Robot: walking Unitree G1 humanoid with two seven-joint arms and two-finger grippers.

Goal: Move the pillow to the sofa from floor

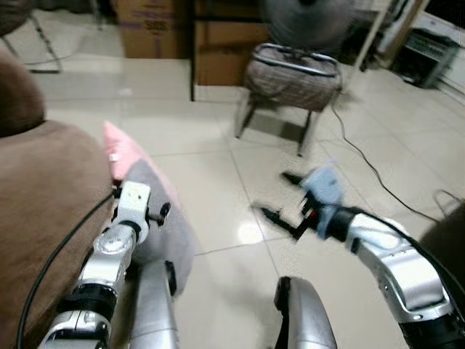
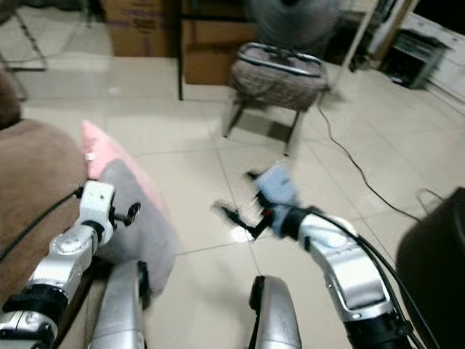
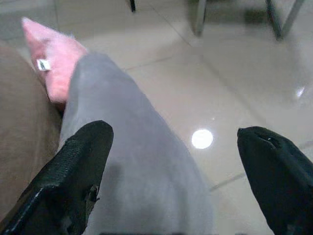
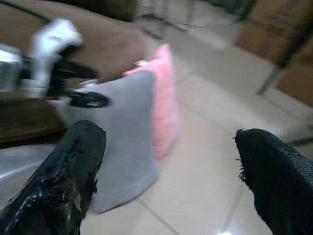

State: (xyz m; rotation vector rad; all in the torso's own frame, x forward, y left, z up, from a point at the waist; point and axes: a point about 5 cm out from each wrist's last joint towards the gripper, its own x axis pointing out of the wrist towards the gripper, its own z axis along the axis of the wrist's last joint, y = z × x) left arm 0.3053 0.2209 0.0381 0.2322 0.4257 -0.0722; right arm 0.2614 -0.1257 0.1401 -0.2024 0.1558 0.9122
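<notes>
Left claw (image 3: pixel 171 171) wide open astride grey pillow (image 3: pixel 132 161) beside sofa (image 1: pixel 43 203)

A floor (image 1: pixel 218 211) of pale glossy tiles covers most of the frame, with a bright glare spot at centre. At upper centre stands a metal-legged chair (image 1: pixel 290 80) with a checked seat. Cardboard boxes (image 1: pixel 156 29) line the top edge. A black cable (image 1: pixel 370 163) trails across the tiles at right. A brown sofa (image 1: pixel 43 203) takes the left edge.
</notes>
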